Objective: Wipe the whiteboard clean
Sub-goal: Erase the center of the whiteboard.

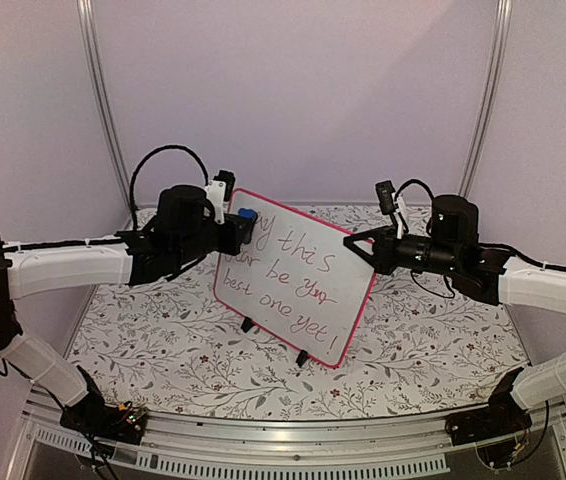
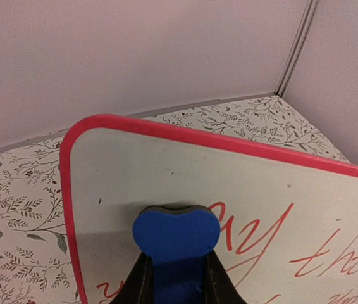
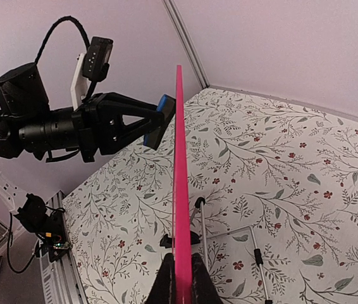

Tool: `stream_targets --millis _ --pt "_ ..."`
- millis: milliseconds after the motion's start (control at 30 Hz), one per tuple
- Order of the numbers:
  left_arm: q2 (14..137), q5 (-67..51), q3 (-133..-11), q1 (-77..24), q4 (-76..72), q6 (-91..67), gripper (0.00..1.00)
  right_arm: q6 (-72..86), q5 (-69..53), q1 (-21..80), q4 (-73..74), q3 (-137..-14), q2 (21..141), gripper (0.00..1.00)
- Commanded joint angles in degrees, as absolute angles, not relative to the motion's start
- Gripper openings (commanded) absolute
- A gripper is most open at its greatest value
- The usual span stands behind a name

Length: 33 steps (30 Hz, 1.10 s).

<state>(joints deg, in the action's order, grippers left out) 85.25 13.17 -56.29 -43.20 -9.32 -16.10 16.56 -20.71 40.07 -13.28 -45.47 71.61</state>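
Whiteboard [image 1: 293,275] stands on the floral table [image 1: 163,360] on its two black feet [image 1: 249,324]. Nearly all the red writing [image 1: 288,270] is on there, so I'd say barely started. Right gripper [image 1: 358,245] is pinched onto its right edge, steadying it. Farther back, left gripper [image 1: 243,225] clamps the blue eraser [image 1: 247,216] against the top-left corner, the only bare-looking patch.

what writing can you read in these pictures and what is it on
"ay this": red handwriting, top line on the whiteboard, starting right beside the blue eraser
"ar be": second line; its first letters are unclear, and the scribbled-over word after it is most likely "your"
"best one yet!": bottom line
No other text shows anywhere.
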Motion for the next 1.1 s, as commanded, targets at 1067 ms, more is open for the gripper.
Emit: stream_targets --millis 1067 --pt "85.8 13.5 -52.0 -44.2 -11.4 -17.9 0.14 12.0 -26.9 42.8 -7.1 -44.3 73.0 0.0"
